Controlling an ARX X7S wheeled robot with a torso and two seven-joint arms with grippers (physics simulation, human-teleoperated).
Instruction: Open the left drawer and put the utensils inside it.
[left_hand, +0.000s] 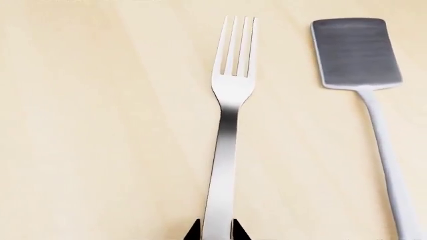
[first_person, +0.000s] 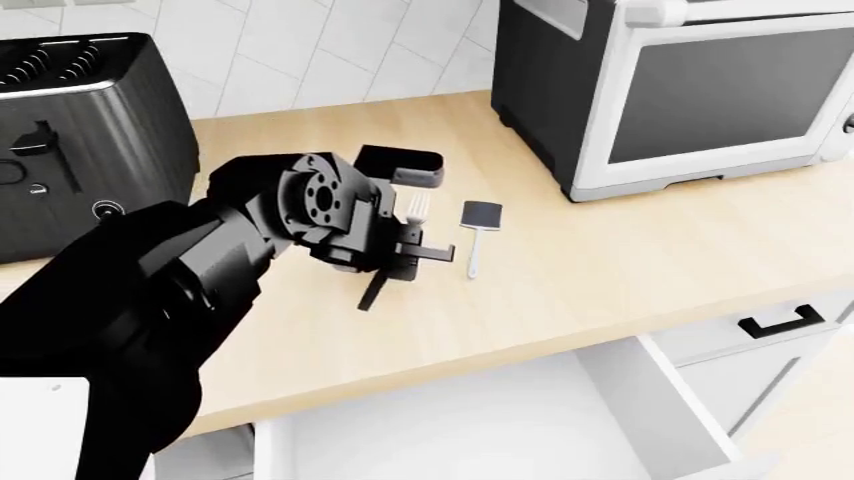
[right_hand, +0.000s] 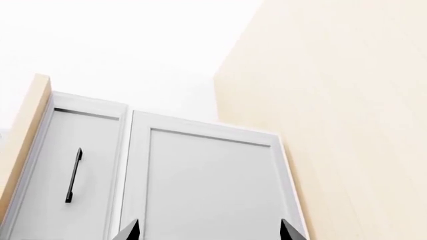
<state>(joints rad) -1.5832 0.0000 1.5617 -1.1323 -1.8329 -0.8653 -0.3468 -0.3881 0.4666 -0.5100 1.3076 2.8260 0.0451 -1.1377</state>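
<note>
While the black toaster stands at the left end of the pale wooden countertop, against the white tiled wall, the robot's black left arm reaches across the middle of that countertop. The left gripper is closed on the handle of the slim fork with silvery tines; in the left wrist view its two dark fingertips sit tight against either side of the handle, and the fork lies flat on the wood, tines pointing away from the gripper. Just beside the fork, apart from it and roughly parallel, lies the small spatula with a dark grey square head and a pale thin handle, head toward the wall. At the right end of the countertop stands a dark oven with a white-framed glass door. Below the front edge, the wide white left drawer is pulled out, its plain white inside showing. Right of it, the matching second drawer with a black bracket handle is closed. The right gripper is spread wide, facing white cabinet doors, holding nothing.
</note>
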